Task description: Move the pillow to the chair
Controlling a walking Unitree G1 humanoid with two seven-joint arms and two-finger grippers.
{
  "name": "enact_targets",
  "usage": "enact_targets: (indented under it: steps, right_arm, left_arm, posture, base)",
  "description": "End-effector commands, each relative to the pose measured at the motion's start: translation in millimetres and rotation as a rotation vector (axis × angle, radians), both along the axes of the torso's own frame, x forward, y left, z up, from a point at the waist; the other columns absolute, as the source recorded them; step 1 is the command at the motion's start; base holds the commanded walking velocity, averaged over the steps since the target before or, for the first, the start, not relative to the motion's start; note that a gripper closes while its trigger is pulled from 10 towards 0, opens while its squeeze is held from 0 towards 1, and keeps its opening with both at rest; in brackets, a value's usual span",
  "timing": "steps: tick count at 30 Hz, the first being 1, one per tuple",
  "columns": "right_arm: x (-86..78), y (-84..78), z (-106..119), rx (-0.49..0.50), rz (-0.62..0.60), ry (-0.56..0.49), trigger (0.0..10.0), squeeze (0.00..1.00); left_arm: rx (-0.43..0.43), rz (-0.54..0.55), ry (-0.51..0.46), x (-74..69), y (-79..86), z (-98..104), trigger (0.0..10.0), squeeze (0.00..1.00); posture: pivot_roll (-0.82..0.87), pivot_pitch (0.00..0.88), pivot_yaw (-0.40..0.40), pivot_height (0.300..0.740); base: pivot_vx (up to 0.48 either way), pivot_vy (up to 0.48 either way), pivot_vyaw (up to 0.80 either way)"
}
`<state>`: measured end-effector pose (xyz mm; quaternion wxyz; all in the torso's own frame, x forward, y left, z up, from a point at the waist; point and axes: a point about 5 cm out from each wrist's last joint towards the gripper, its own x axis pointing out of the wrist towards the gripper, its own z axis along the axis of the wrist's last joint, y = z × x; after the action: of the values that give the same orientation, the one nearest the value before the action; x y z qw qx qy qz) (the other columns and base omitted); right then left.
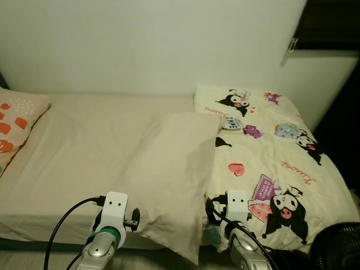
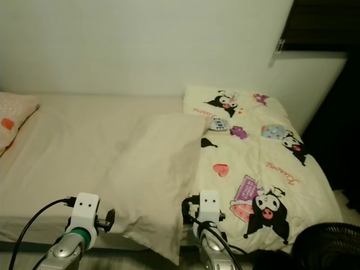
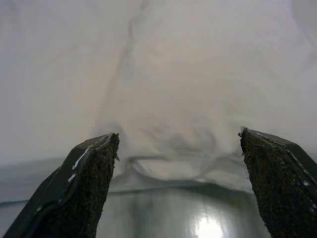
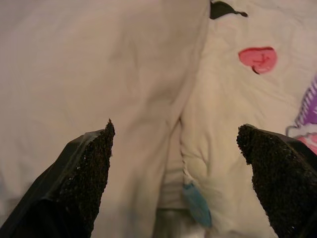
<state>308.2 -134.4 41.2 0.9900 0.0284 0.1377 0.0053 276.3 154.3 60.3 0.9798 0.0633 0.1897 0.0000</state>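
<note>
A plain cream pillow (image 1: 169, 169) lies across the middle of the bed (image 1: 79, 152), its near corner hanging over the front edge. My left gripper (image 3: 178, 136) is open, low at the bed's front, with the pillow's near edge (image 3: 168, 163) bunched between and just beyond its fingers. My right gripper (image 4: 176, 129) is open too, straddling the seam where the pillow's right edge (image 4: 99, 74) meets the cartoon quilt (image 4: 233, 99). Both wrists sit at the front of the bed, the left wrist (image 1: 115, 211) by the pillow's left corner and the right wrist (image 1: 236, 205) by its right side.
A cream quilt (image 1: 275, 157) printed with cartoon figures covers the bed's right half. An orange-patterned pillow (image 1: 14, 126) lies at the far left. A black fan (image 1: 337, 247) stands on the floor at the right front. A white wall (image 1: 152, 45) runs behind the bed.
</note>
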Motion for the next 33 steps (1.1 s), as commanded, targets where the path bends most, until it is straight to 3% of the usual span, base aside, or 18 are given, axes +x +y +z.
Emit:
enact_targets:
  steps: [1, 6, 14, 17, 20, 33]
  right_arm:
    - [-1.1, 3.0, -0.1, 0.013, -0.005, -0.006, 10.0, 0.00]
    - [4.7, 2.3, 22.5, 0.055, -0.043, -0.171, 10.0, 0.00]
    - [5.9, -4.1, 27.6, 0.101, -0.082, -0.223, 10.0, 0.00]
    - [6.2, -3.6, 27.5, 0.126, -0.053, -0.220, 10.0, 0.00]
    - [5.5, 1.9, 25.4, 0.091, -0.001, -0.202, 10.0, 0.00]
    - [4.2, 13.8, 19.1, 0.076, 0.064, -0.168, 10.0, 0.00]
  left_arm:
    - [0.016, 0.012, -0.009, -0.8, 2.9, 0.3, 10.0, 0.00]
    - [0.062, 0.010, -0.151, 8.3, 4.4, 17.6, 10.0, 0.00]
    - [0.104, -0.025, -0.255, 14.0, 7.4, 34.4, 10.0, 0.00]
    - [0.096, -0.003, -0.253, 14.2, 11.9, 35.2, 10.0, 0.00]
    - [0.089, 0.008, -0.253, 10.8, 13.8, 34.0, 10.0, 0.00]
    - [0.024, 0.020, -0.258, 8.6, 9.3, 30.8, 10.0, 0.00]
  posture:
    - [0.05, 0.032, 0.070, 0.740]
    - [0.04, 0.033, 0.055, 0.740]
    - [0.05, 0.036, 0.040, 0.740]
    - [0.05, 0.037, 0.038, 0.740]
    - [0.05, 0.036, 0.037, 0.740]
    - [0.05, 0.032, 0.037, 0.740]
  base:
    - [0.000, 0.000, 0.00]
    - [0.000, 0.000, 0.00]
    - [0.000, 0.000, 0.00]
    - [0.000, 0.000, 0.00]
    - [0.000, 0.000, 0.00]
    - [0.000, 0.000, 0.00]
